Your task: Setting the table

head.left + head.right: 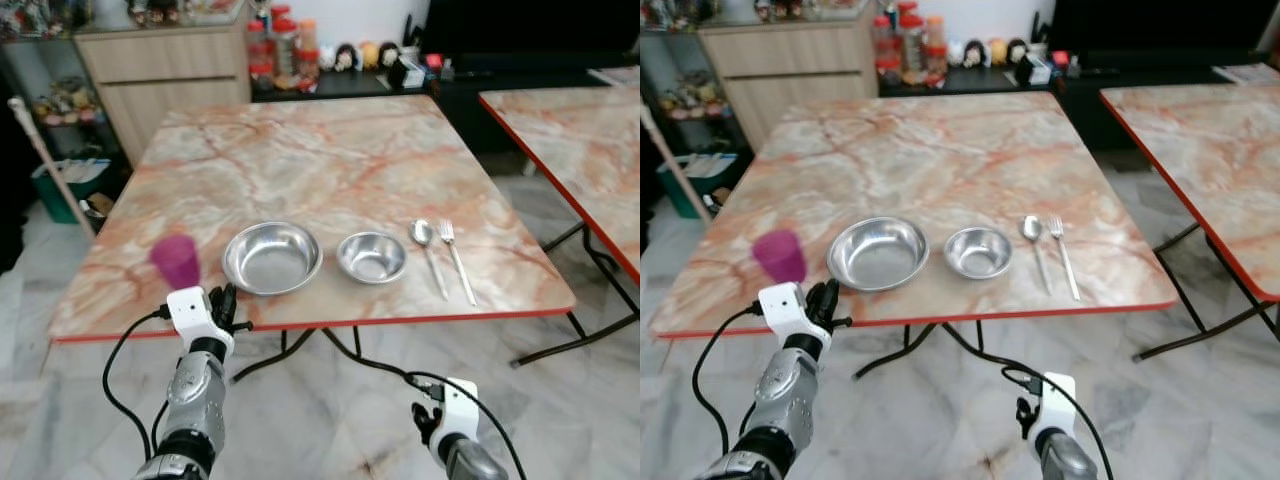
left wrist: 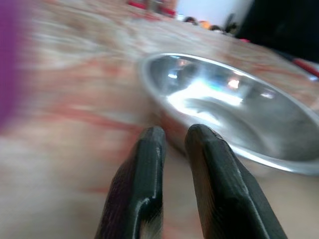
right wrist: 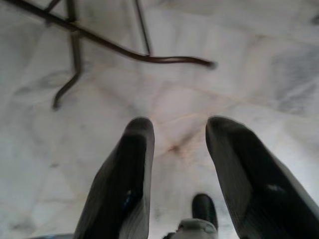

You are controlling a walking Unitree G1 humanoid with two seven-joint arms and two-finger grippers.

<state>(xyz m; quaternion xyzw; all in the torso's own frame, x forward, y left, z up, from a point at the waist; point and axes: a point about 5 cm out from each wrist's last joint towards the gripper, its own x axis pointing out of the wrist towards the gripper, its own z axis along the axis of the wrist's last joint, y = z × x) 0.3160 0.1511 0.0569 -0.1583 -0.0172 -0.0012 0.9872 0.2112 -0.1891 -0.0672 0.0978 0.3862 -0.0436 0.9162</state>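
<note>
My right tool (image 3: pixel 174 134) hangs low over the pale floor (image 3: pixel 239 74), and its two fingers are apart with nothing between them. My left tool (image 1: pixel 222 300) is up at the near edge of the worktop (image 1: pixel 330 150). Its fingers (image 2: pixel 149 149) are nearly together, with only a thin gap and nothing in it, and they point at the rim of the big bowl (image 1: pixel 272 257). A purple cup (image 1: pixel 176 260) stands just to the left of that bowl. To the right of the big bowl is a small bowl (image 1: pixel 372 256). Next come a spoon (image 1: pixel 428 252) and a fork (image 1: pixel 456 258), lying side by side. Far back, behind the worktop, I see jars (image 1: pixel 285 45) on a dark shelf.
</note>
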